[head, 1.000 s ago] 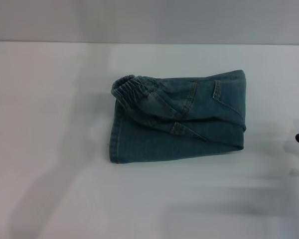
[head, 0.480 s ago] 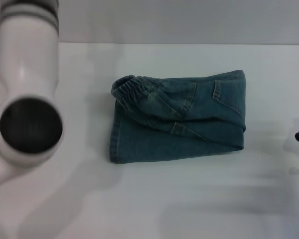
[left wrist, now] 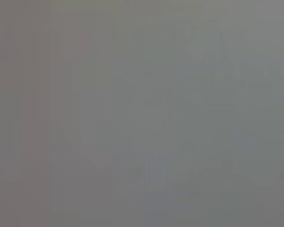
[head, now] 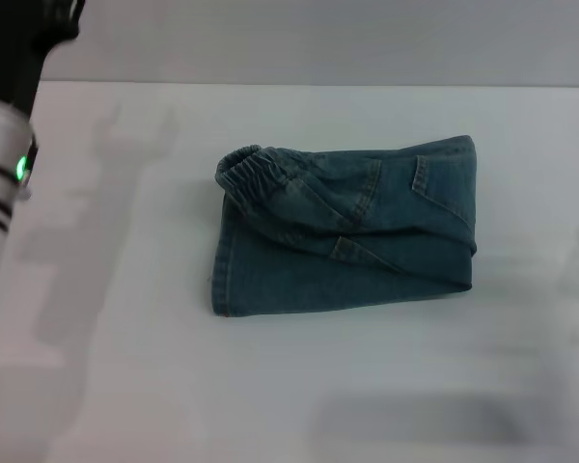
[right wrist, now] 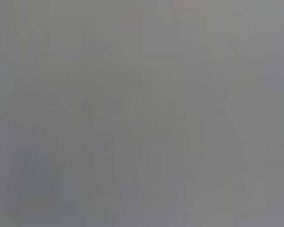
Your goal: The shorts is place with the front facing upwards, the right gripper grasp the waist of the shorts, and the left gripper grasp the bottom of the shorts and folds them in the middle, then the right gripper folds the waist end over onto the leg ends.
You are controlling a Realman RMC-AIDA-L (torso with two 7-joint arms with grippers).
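Note:
The blue denim shorts (head: 347,231) lie folded into a compact rectangle in the middle of the white table (head: 289,386). The gathered elastic waist (head: 251,172) rests on top at the bundle's left end, over the leg ends (head: 218,275), whose stitched hem forms the straight left edge. The fold runs down the right side (head: 471,222). A patch pocket (head: 434,183) faces up near that fold. My left arm (head: 2,183), silver with a green light ring, rises along the left border to its black wrist (head: 19,39); its fingers are out of frame. The right gripper does not show. Both wrist views are plain grey.
The table's far edge (head: 289,85) meets a grey wall behind the shorts. Soft shadows of the arms fall on the tabletop left of the shorts and along the front right.
My left arm has swung from filling the left of the view to standing along the left border. The dark tip of the right gripper at the right edge has left the view. The shorts have not moved.

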